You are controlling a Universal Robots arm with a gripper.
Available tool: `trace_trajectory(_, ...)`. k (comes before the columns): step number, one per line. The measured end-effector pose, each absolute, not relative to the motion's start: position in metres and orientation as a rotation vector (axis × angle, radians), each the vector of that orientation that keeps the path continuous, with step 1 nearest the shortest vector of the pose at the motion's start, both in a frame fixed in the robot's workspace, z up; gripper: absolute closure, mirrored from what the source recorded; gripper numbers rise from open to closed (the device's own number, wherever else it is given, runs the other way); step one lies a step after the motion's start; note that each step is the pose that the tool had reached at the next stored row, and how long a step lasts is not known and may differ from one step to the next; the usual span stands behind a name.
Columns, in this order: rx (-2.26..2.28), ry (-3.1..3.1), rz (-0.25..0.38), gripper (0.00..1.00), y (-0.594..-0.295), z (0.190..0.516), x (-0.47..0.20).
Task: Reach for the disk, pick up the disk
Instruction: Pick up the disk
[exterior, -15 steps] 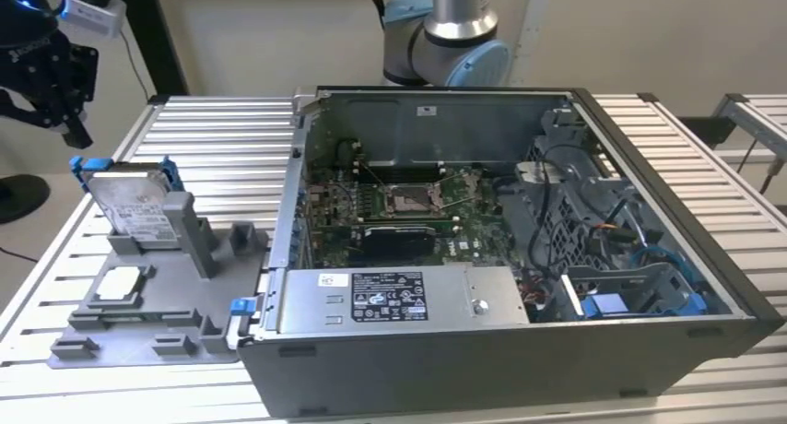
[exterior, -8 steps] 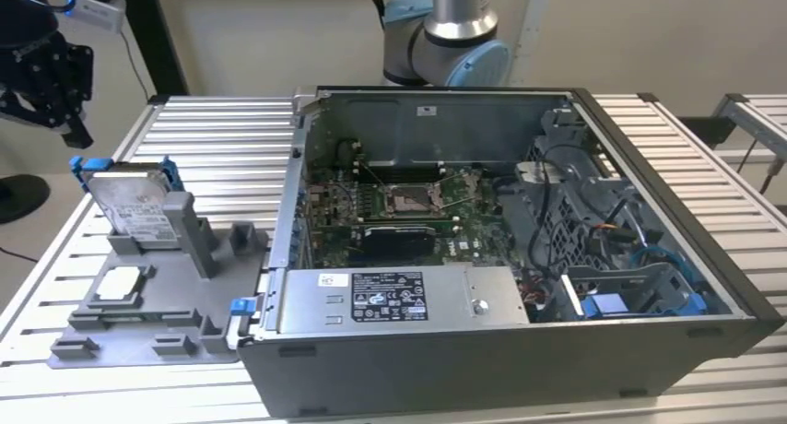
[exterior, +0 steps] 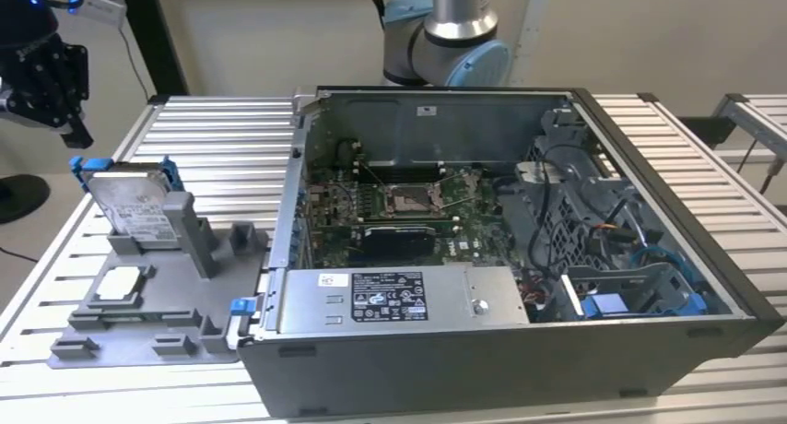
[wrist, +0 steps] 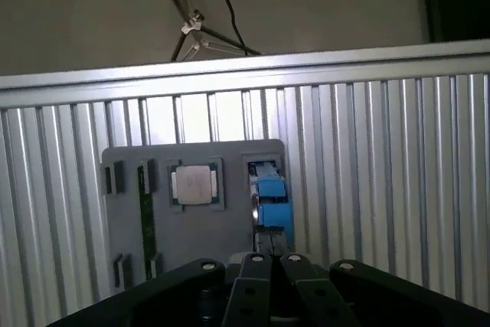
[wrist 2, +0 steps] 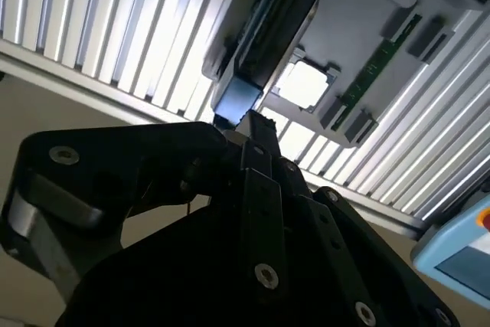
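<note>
One gripper: black two-finger gripper (exterior: 76, 129), fingers together, empty.
Disk: silver-grey metal hard drive with blue rails (exterior: 133, 205), below the gripper, slightly toward the exterior view's right, apart.
Axis: upright, on edge.

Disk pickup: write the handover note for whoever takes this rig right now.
Gripper: hangs above the disk, apart from it, not holding it.
Disk: stands on edge in the grey holder on the slatted table, at the exterior view's left of the open computer case.
Done: gripper sits roughly in line over the disk in the first wrist view.
Left: disk not yet touched, gripped or lifted.
</note>
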State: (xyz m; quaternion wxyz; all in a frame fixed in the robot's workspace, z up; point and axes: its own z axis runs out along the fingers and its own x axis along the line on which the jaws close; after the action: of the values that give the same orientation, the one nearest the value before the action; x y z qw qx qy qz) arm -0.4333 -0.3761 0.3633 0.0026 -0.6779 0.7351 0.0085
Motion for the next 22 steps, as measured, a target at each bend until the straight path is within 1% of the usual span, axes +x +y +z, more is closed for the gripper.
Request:
trace_trajectory(14,-2.181,2.254,0.027,1.00,-0.3761,0.3632,-0.4333)
trace_trajectory(15,-2.182,2.253,0.027,0.00,-0.3761,0.3632,-0.4333)
trace_trajectory(22,-2.188,2.248,0.027,0.00,-0.3762,0.3632,-0.4333)
